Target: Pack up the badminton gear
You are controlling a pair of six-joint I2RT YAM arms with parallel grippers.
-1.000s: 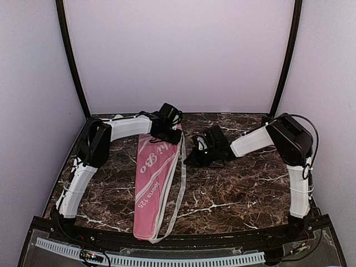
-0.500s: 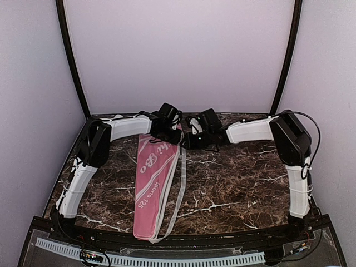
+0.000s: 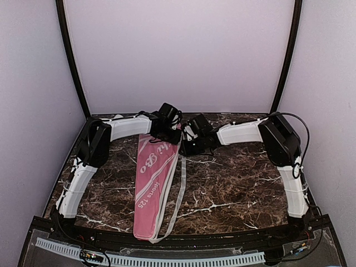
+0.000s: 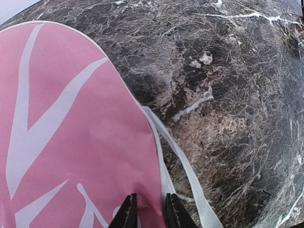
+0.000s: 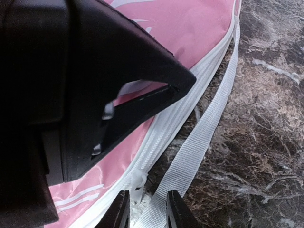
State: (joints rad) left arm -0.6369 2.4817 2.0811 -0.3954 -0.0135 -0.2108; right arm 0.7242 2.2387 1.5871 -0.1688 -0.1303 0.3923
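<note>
1. Two grippers meet at the wide far end of the bag (image 3: 156,183). The bag lies flat on the table (image 3: 239,189), with its narrow end toward the arm bases.
2. Your left gripper (image 4: 150,216) is narrow and pinches a fold of pink cloth at the bag's edge, on the side where the white strap (image 4: 190,175) runs.
3. Your right gripper (image 5: 146,211) is narrow too. Its fingertips stand on each side of the zip tab (image 5: 137,183), on the same edge of the bag. I cannot tell whether they press the tab or only stand around it.
4. No racket, shuttlecock or tube shows outside the bag. I judge that the gear is inside and that the step in hand is closing the zip.
5. For the next move, I think you should hold the cloth firm with the left gripper. Then close the right gripper fully on the tab, not on the strap just beside it.
6. After that, pull along the bag's edge and stay low over the bag. A sideways pull may let the tab slip out or drag the bag.
</note>
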